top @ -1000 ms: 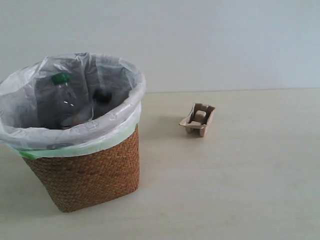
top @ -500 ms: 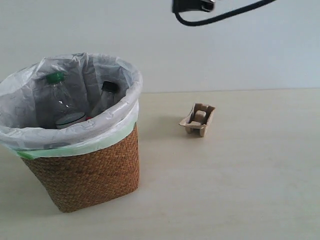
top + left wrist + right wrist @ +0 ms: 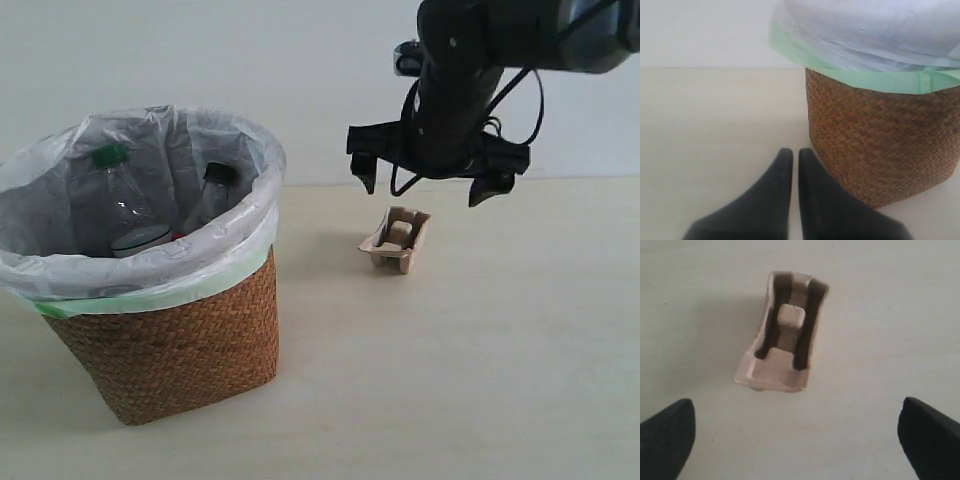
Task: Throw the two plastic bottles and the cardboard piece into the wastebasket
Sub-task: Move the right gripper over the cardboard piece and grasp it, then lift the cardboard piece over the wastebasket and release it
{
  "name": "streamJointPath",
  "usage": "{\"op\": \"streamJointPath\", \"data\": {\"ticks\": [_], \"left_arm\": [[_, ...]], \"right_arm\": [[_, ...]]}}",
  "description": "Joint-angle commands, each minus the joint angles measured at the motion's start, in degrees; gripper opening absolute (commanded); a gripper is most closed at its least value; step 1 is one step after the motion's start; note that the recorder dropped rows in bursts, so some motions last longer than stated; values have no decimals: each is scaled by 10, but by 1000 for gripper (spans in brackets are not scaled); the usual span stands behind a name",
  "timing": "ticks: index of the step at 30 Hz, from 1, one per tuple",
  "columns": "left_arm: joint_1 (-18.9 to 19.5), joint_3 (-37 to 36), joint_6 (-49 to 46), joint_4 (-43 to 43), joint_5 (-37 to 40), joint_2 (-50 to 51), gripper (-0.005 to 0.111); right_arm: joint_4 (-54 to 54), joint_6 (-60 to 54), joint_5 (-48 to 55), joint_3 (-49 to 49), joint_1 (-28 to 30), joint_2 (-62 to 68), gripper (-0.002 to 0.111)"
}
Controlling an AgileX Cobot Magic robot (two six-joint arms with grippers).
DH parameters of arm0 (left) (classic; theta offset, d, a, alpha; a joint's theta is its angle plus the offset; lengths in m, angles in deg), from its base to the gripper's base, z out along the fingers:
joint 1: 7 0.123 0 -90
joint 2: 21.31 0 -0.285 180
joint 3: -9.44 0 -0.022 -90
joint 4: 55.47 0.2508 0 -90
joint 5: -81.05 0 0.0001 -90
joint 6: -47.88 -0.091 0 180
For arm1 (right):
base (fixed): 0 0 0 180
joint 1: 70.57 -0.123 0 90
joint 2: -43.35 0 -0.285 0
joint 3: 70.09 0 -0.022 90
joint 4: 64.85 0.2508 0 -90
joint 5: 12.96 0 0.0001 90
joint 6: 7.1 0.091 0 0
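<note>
Wicker wastebasket (image 3: 180, 340) holds the green-capped bottle (image 3: 115, 200) and black-capped bottle (image 3: 210, 195), so that part looks done. Left gripper (image 3: 791, 165), pinched together and empty, sits beside it. Right gripper (image 3: 423, 190) hangs wide open, empty, above the cardboard piece (image 3: 398, 238), not yet thrown.

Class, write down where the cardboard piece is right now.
In the exterior view, the cardboard piece lies on the table right of the wastebasket, apart from it, just below the open right gripper.
</note>
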Motion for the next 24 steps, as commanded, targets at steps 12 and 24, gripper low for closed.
{"op": "streamJointPath", "data": {"ticks": [12, 24], "left_arm": [[-5, -2, -1, -1, -3, -2, 4], [-5, -2, -1, -1, -3, -2, 4]], "right_arm": [[-13, 68, -207, -3, 51, 163, 102], [-41, 81, -214, -3, 64, 215, 23]]}}
